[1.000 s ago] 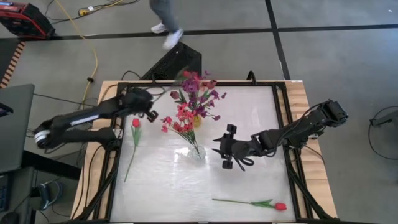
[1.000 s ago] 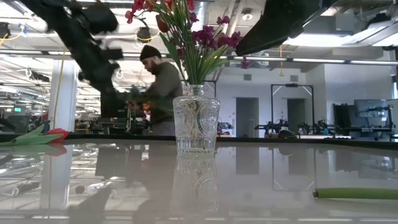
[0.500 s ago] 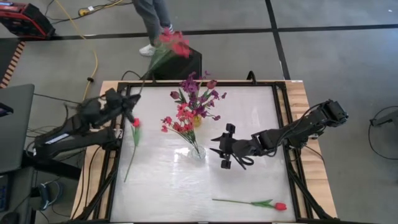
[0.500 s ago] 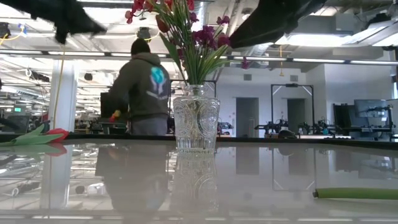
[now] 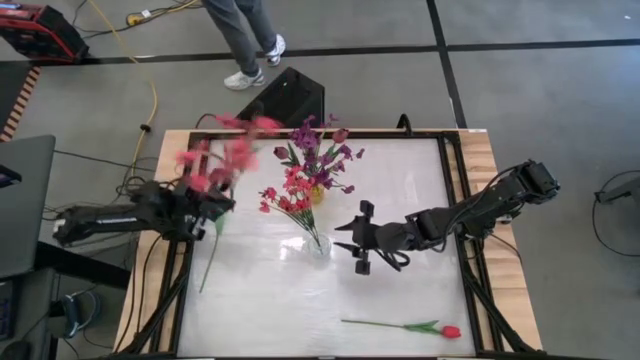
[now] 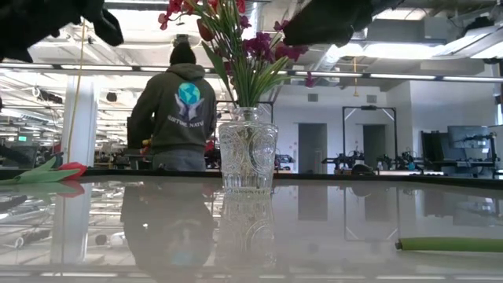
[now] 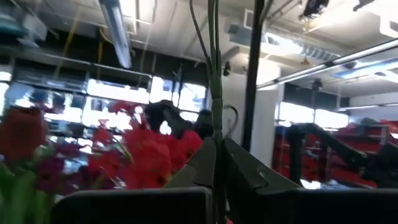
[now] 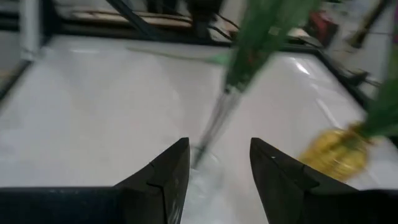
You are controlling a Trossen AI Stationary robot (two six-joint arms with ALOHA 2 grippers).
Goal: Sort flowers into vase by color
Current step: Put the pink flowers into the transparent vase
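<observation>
A clear glass vase (image 5: pixel 318 243) stands mid-table and also shows in the low view (image 6: pixel 247 153). It holds red-pink blossom sprays (image 5: pixel 288 196). Purple sprays (image 5: pixel 320 150) rise just beyond, over a yellow object (image 5: pixel 318 193). My left gripper (image 5: pixel 210 206) is near the table's left edge, shut on a red-pink spray (image 5: pixel 228 160) that shows blurred. My right gripper (image 5: pixel 357 245) is open and empty just right of the vase. One red tulip (image 5: pixel 218 200) lies at the table's left. Another red tulip (image 5: pixel 450 331) lies at the near right. My left gripper pinches the spray's thin green stem (image 7: pixel 216 124) between its two fingers, which lie across it. The stem runs on past the fingertips. The red blossoms (image 7: pixel 146 152) show beside the fingers. The spray is lifted clear of the table and the vase.
A person (image 6: pixel 174 118) in a dark hooded top walks past beyond the table's far edge. A black box (image 5: pixel 290 100) stands on the floor there. Bare tabletop lies in front of the vase and at the far right.
My left gripper has drawn back from the flowers at the vase toward the table's left edge, then toward the near side. It carries a red-pink spray that swung out beyond the far edge and back. My right gripper has edged toward the vase.
</observation>
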